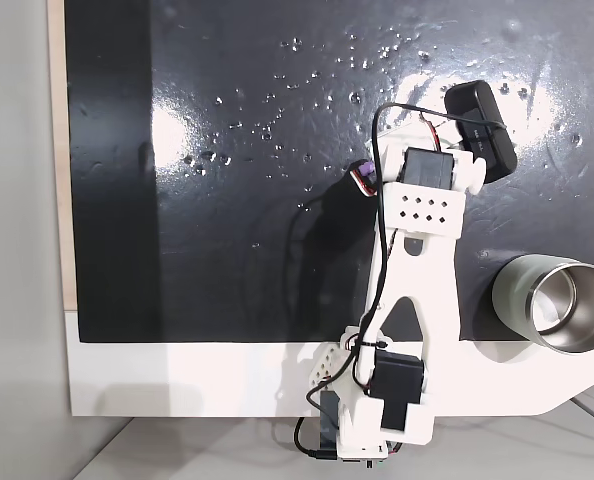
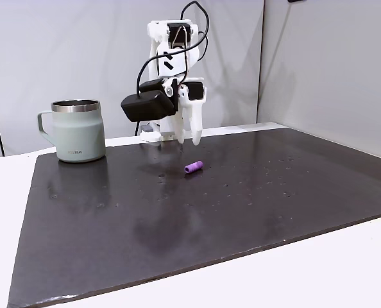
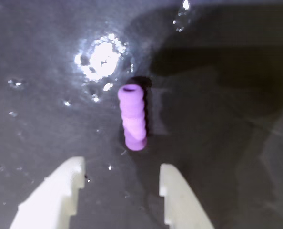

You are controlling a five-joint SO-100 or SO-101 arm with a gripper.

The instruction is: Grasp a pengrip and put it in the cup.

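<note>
The pengrip point(image 3: 132, 117), a small light-purple ribbed tube, lies on its side on the black mat. In the wrist view it is just ahead of the gap between my two white fingers point(image 3: 60, 191). My gripper point(image 3: 121, 167) is open with nothing between its fingers. In a fixed view my gripper point(image 2: 188, 141) points down a little above the mat, and the pengrip point(image 2: 193, 167) lies just in front of its tips. The cup point(image 2: 80, 131), a grey-green metal mug with a handle, stands upright at the mat's far left. The cup point(image 1: 557, 305) is also seen from above at the right, steel inside.
A glossy black mat point(image 2: 242, 205) covers a white table point(image 1: 197, 380). The black camera block point(image 2: 145, 106) juts from my wrist toward the cup. My white arm point(image 1: 417, 270) spans from the table's near edge. Open mat lies between the pengrip and the cup.
</note>
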